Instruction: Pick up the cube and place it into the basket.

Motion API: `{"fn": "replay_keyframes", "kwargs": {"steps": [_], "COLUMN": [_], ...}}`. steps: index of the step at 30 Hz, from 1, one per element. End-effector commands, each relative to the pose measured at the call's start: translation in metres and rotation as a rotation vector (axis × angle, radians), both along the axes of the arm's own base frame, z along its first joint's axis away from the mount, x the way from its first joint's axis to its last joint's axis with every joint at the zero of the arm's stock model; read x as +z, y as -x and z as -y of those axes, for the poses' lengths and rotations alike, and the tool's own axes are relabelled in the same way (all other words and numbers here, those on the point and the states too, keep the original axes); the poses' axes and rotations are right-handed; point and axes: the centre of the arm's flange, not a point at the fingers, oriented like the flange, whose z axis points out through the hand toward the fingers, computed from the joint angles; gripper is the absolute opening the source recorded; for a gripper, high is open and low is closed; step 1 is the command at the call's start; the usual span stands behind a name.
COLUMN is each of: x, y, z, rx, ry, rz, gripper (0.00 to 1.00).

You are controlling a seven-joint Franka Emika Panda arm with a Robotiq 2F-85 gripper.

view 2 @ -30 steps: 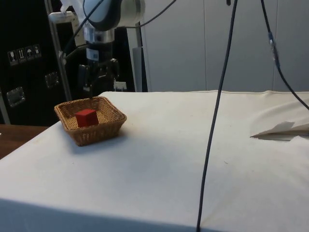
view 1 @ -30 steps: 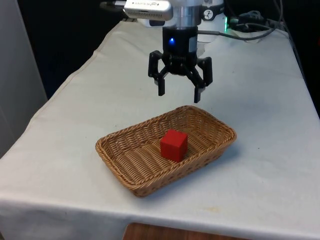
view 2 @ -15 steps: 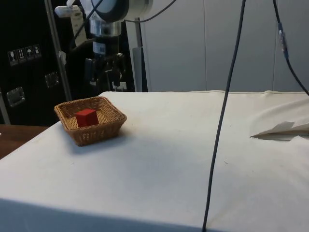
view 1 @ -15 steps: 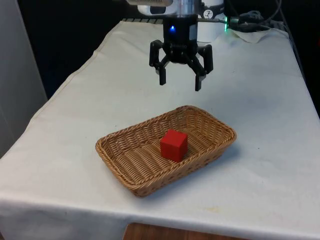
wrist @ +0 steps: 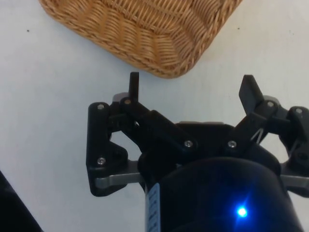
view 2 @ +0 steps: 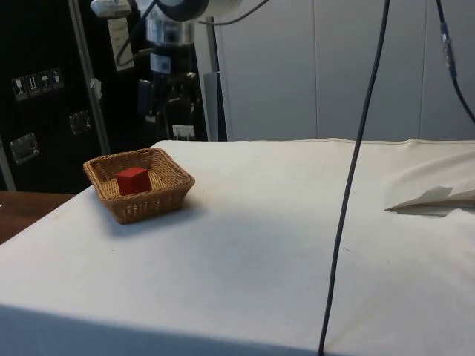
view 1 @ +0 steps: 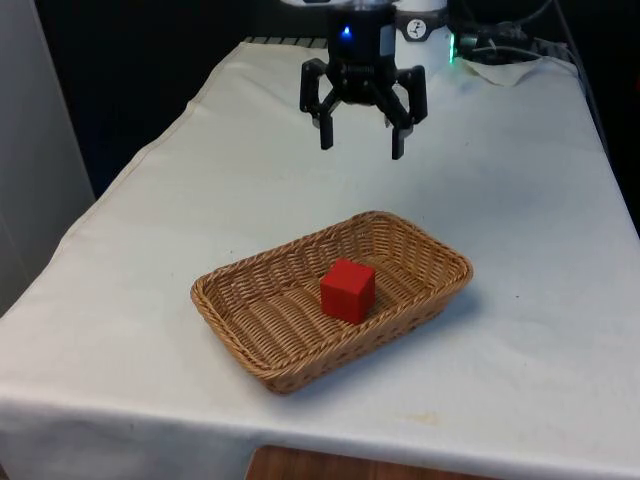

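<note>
A red cube (view 1: 348,290) rests inside the woven wicker basket (view 1: 240,300), near its middle; the side view shows the cube (view 2: 133,180) in the basket (view 2: 159,202) at the table's left end. My gripper (view 1: 361,147) hangs open and empty high above the cloth, beyond the basket's far edge. In the side view the gripper (view 2: 166,111) is dark against the cabinets, above and behind the basket. The wrist view has the fingertips (wrist: 134,83) spread wide over bare cloth, with one basket corner (wrist: 159,43) just past them.
White cloth covers the table (view 1: 520,230). A black cable (view 2: 349,185) hangs down across the side view. A fold of cloth (view 2: 434,199) lies at the side view's right. Cables and gear (view 1: 500,45) sit at the far table end.
The open gripper has risen and drawn back from the basket toward the robot's base. The cube stays still in the basket.
</note>
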Motion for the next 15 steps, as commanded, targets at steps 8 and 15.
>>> {"fn": "replay_keyframes", "kwargs": {"steps": [8, 15], "x": [0.014, 0.022], "y": [0.016, 0.025], "z": [0.001, 0.002], "rx": [0.013, 0.02], "ry": [0.004, 0.004], "rz": [0.001, 0.002], "gripper": [1.0, 1.0]}}
